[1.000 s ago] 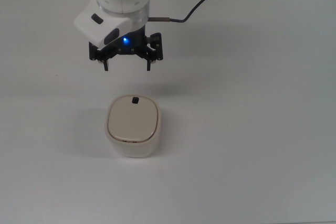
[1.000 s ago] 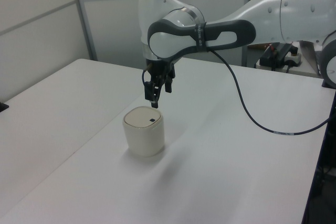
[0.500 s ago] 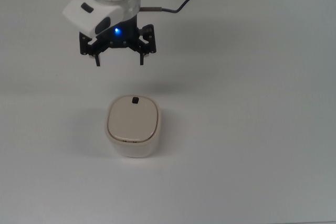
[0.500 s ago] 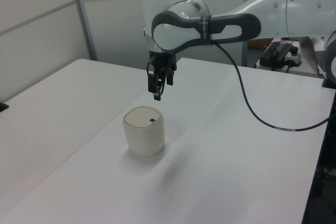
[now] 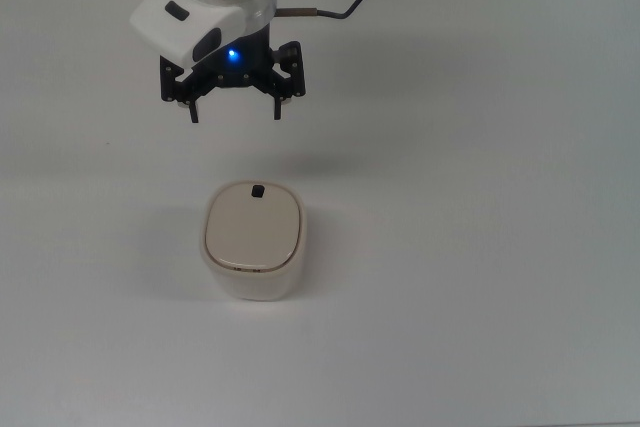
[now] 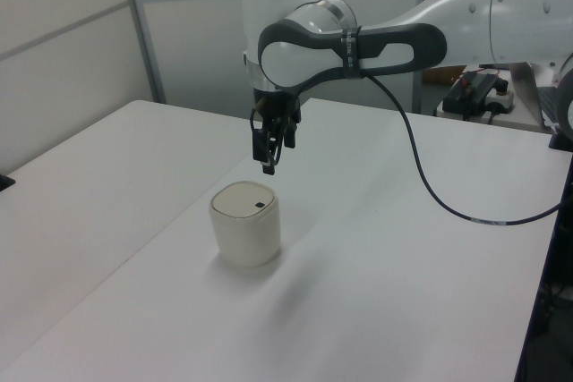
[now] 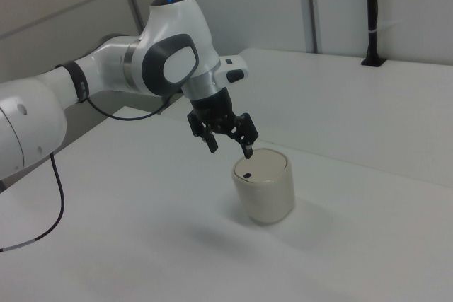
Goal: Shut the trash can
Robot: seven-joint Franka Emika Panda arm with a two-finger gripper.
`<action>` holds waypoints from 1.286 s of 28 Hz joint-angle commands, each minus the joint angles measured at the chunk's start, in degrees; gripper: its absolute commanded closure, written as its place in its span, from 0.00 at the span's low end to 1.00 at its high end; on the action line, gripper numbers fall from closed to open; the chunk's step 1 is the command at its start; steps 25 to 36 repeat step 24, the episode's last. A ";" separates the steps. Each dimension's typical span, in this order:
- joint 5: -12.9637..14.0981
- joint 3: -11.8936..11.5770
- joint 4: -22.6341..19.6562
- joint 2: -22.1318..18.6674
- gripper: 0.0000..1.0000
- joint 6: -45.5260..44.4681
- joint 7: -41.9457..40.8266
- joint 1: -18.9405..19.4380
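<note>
In the left view I see my gripper (image 6: pixel 268 160) hanging above the bin (image 6: pixel 245 224), just past its far edge, not touching. The lid (image 6: pixel 245 201) lies flat, knob (image 6: pixel 259 206) towards its right. The bin stands on the white table (image 6: pixel 376 292).

Trash can: I am seeing the small cream-beige rounded-square plastic trash can (image 5: pixel 252 243) standing upright on the white flat table (image 5: pixel 480 247), near the middle of the top view.
Lid: its flat lid (image 5: pixel 251 228) is lying level on top, with the tiny black knob (image 5: pixel 258 191) sitting at the edge nearest the arm.
Gripper: the black two-finger gripper (image 5: pixel 236 110) is hanging above the table with fingers spread, apart from the can, beyond its knob side in the top view.
Cable: the thin black cable (image 6: pixel 430 194) is trailing from the arm over the table on the left view's right.
</note>
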 commanded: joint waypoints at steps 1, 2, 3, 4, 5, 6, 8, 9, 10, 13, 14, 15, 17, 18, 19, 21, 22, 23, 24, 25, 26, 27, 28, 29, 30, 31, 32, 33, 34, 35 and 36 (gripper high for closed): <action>-0.47 0.16 -0.62 -0.69 0.00 -1.55 -1.34 -0.06; -0.47 0.07 -0.62 -0.69 0.00 -1.55 -1.34 -0.15; -0.47 0.07 -0.62 -0.69 0.00 -1.63 -1.34 -0.24; -0.47 0.07 -0.62 -0.77 0.00 -1.81 -1.34 -0.24; -0.47 0.07 -0.62 -0.78 0.00 -2.33 -1.34 -0.32; -0.38 -0.02 -0.54 -0.78 0.00 -2.95 -1.51 -0.41; -0.29 -0.19 -0.54 -0.78 0.00 -3.57 -1.69 -0.50; -0.29 -0.19 -0.54 -0.78 0.00 -3.57 -2.04 -0.50; -0.12 -0.19 -0.54 -0.69 0.00 -3.57 -2.39 -0.59; 1.90 -0.46 -0.54 -0.60 0.00 -3.48 -3.44 -0.68; 2.08 -0.46 -0.54 -0.60 0.00 -3.48 -3.71 -0.59; 2.08 -0.46 -0.54 -0.60 0.00 -3.48 -4.06 -0.68; 1.82 -0.46 -0.54 -0.60 0.00 -3.48 -4.33 -0.59; 1.64 -0.54 -0.54 -0.60 0.00 -3.57 -4.33 -0.59; 1.64 -0.54 -0.54 -0.60 0.00 -3.57 -4.24 -0.59; 1.64 -0.54 -0.54 -0.69 0.00 -3.65 -4.15 -0.68; 1.64 -0.54 -0.54 -0.69 0.00 -3.66 -4.15 -0.68; 1.64 -0.63 -0.54 -0.77 0.00 -3.74 -4.06 -0.85; 1.64 -0.54 -0.54 -0.78 0.00 -3.74 -4.06 -1.03; 1.64 -0.54 -0.54 -0.78 0.00 -3.74 -4.06 -1.03; 1.64 -0.54 -0.54 -0.78 0.00 -3.74 -4.06 -1.03; 1.64 -0.54 -0.54 -0.78 0.00 -3.74 -4.06 -1.03; 1.64 -0.54 -0.54 -0.78 0.00 -3.74 -4.06 -1.03; 1.64 -0.54 -0.54 -0.78 0.00 -3.74 -4.06 -1.03; 1.64 -0.54 -0.54 -0.78 0.00 -3.74 -4.06 -1.03; 1.64 -0.54 -0.54 -0.78 0.00 -3.74 -4.06 -1.03; 1.64 -0.54 -0.54 -0.78 0.00 -3.74 -4.06 -1.03; 1.64 -0.54 -0.54 -0.78 0.00 -3.74 -4.06 -1.03; 1.64 -0.54 -0.54 -0.78 0.00 -3.74 -4.06 -1.03; 1.64 -0.54 -0.54 -0.78 0.00 -3.74 -4.06 -1.03; 1.64 -0.54 -0.54 -0.78 0.00 -3.74 -4.06 -1.03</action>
